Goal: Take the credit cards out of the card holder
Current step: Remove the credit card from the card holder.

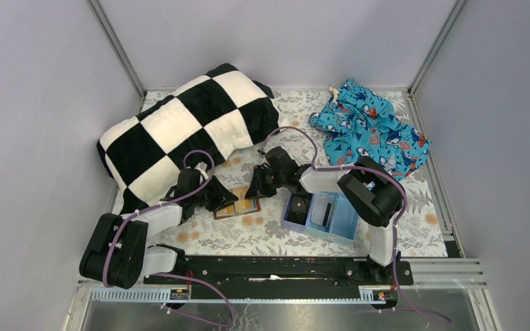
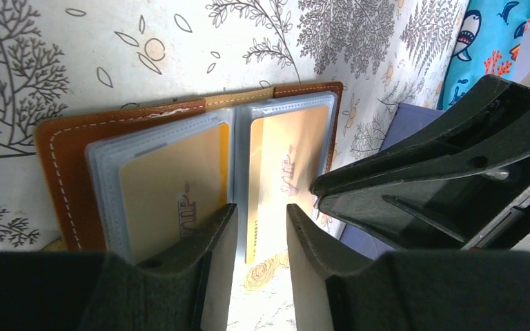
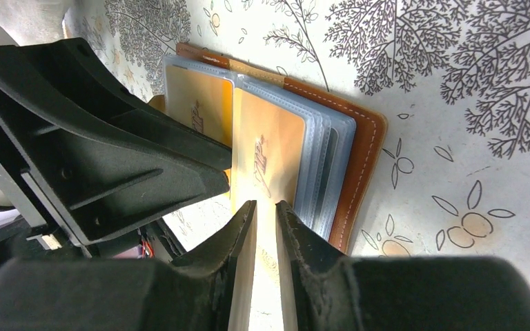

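The open brown leather card holder (image 1: 238, 210) is laid lengthwise left-right; only wrist views show its orange-gold credit card (image 3: 269, 152) at the slightly open right end effector (image 3: 266, 221). The left end effector's (image 2: 261, 231) hold cannot be told.

A small brown leather card holder (image 3: 367, 155) lies open on a white tablecloth (image 3: 455, 83) with grey trees and leaves drawn on it. Its clear plastic pockets (image 3: 328, 158) hold two orange-gold credit cards (image 3: 269, 148) side by side. The black right gripper (image 3: 266, 205) sits at one card's bottom edge, its two fingers close together with a thin gap. The black left gripper (image 3: 222, 174) covers part of the other card.
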You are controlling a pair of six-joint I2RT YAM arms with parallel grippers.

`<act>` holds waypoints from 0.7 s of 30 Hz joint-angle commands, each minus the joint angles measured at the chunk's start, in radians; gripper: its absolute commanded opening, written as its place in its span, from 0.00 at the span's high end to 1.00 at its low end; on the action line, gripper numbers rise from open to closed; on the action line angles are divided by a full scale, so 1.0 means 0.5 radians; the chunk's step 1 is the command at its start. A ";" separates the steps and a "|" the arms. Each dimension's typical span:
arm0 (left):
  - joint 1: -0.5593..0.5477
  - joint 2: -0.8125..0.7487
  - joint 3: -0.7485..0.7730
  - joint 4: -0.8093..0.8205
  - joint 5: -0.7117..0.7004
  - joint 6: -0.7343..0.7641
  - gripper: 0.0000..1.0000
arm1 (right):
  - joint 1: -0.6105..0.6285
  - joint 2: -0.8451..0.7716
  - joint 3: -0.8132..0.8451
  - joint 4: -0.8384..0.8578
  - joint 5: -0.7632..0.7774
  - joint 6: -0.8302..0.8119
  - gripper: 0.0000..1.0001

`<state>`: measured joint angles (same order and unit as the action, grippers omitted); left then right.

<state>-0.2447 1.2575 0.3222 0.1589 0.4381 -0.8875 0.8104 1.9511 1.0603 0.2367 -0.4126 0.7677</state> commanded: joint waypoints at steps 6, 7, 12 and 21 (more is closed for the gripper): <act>0.015 0.051 -0.030 0.006 -0.116 0.031 0.68 | -0.032 -0.043 -0.050 -0.053 0.072 -0.028 0.76; 0.016 0.060 -0.030 0.010 -0.115 0.032 0.68 | -0.032 -0.049 -0.056 -0.053 0.083 -0.026 0.76; 0.014 0.103 -0.031 0.037 -0.110 0.032 0.68 | -0.040 -0.069 -0.070 -0.068 0.125 -0.049 0.76; 0.013 0.190 -0.043 0.103 -0.094 0.024 0.68 | -0.048 -0.048 -0.065 -0.049 0.083 -0.048 0.76</act>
<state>-0.2447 1.3132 0.3187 0.2199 0.4397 -0.8909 0.7959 1.9339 1.0351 0.2489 -0.3981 0.7658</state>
